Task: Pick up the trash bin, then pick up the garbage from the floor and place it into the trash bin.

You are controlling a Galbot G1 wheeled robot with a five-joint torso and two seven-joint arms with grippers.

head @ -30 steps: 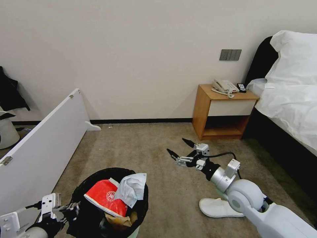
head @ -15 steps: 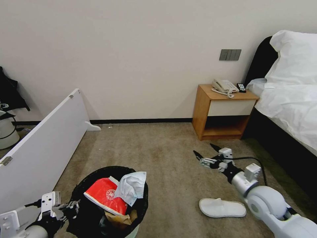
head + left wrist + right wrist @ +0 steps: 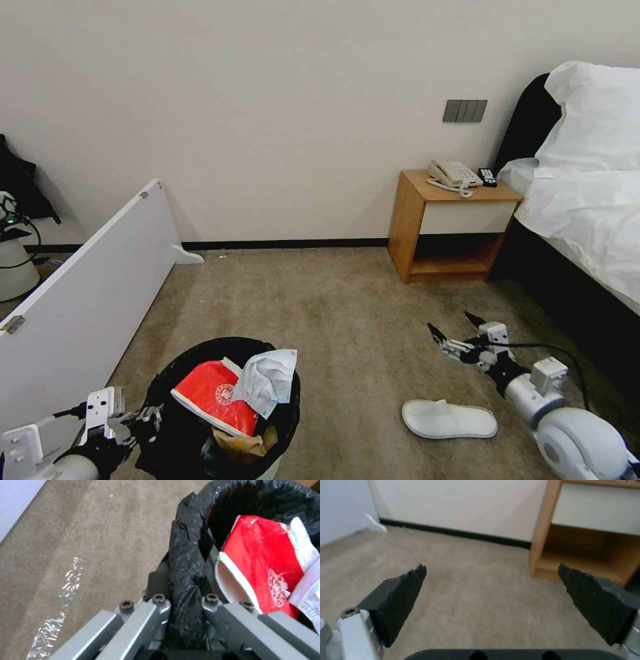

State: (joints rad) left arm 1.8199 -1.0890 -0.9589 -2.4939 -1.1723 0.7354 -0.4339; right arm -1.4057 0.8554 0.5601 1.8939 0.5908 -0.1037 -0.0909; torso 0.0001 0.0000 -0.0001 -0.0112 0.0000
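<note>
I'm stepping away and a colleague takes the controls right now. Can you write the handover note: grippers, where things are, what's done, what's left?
Left gripper: shut on the trash bin, clamped on its black-bagged rim at the robot's lower left.
Right gripper: open, empty, above the floor in front of the nightstand.
Done: the red-white packet, a pale-blue face mask and a brown paper bag are in the bin.
Left: one white slipper lies on the carpet, just near of the right gripper. A piece of clear plastic wrap is also on the floor beside the bin.
</note>
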